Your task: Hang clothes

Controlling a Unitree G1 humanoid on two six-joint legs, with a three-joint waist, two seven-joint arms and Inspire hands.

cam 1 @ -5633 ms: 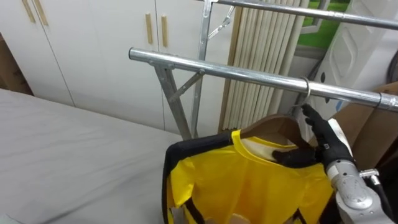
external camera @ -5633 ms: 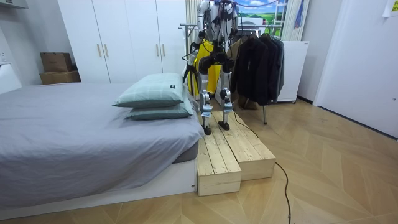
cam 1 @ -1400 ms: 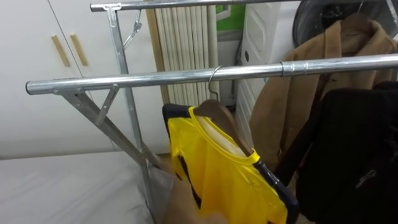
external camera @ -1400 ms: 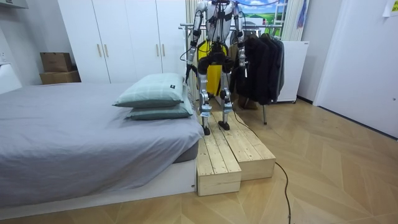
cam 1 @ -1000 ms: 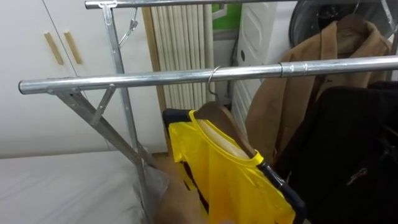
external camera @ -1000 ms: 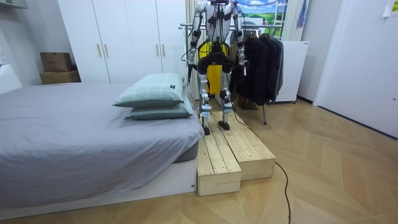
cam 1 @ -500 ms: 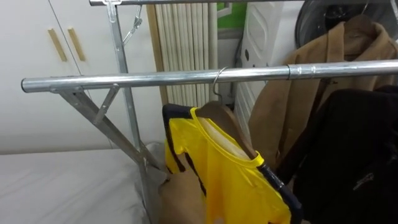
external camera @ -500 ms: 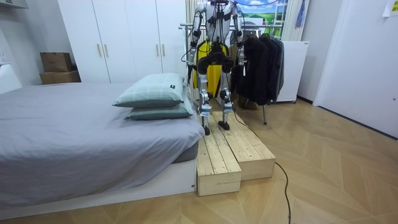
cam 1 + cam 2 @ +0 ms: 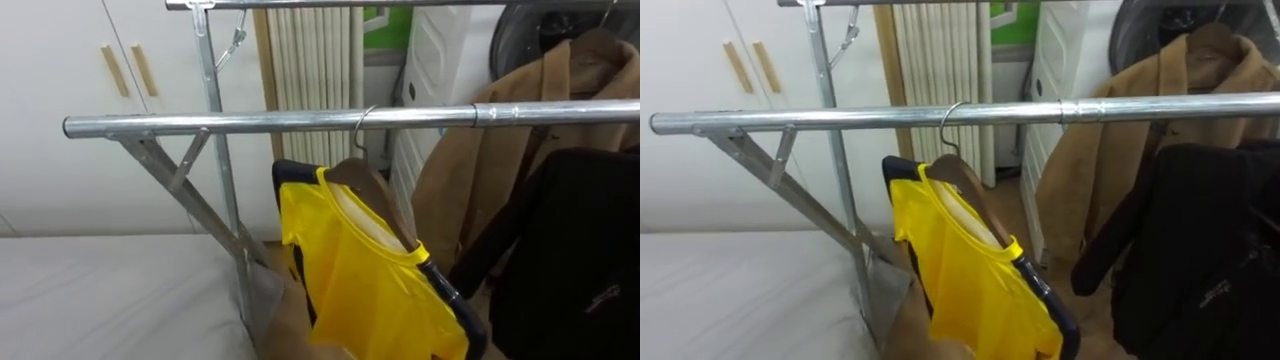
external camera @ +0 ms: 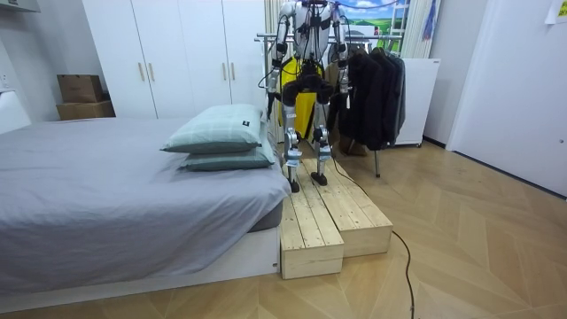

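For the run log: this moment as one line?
yellow shirt on hanger | hanger hooked over rail | brown coat, black jacket alongside | robot on wooden step

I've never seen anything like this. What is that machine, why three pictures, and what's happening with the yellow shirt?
It is a two-legged humanoid robot doing housework. The room view comes from a camera standing some way off: the robot stands on a wooden platform beside the bed, facing a metal rail of clothes. The other two pictures come from the two eyes of a camera on its head, so they show one scene. There a yellow shirt hangs on a hanger, hooked over that rail, beside a brown coat and a black jacket. Only the hook holds the shirt up.
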